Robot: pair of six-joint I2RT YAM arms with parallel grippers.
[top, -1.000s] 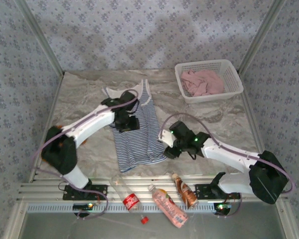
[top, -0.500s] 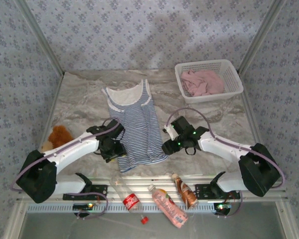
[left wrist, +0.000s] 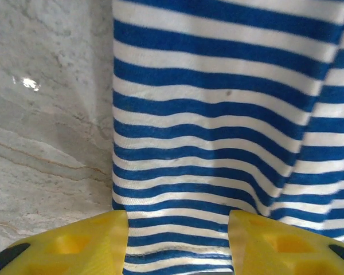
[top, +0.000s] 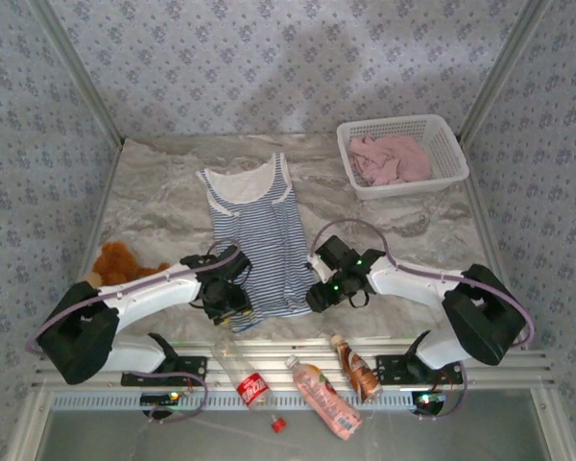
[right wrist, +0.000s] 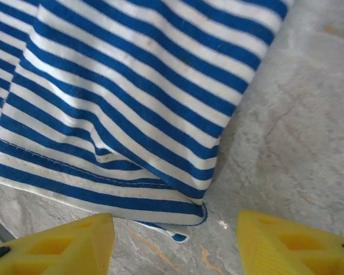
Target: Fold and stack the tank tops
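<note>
The navy-and-white striped cloth tank top is laid flat on the marbled surface, its hem corners straddled by the open left pincer and open right pincer.

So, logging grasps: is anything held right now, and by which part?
Nothing yet: left fingers and right fingers stand open at the striped top's bottom corners.

The left arm and right arm are white with black joints, thin purple cables and yellow fingers.
</note>
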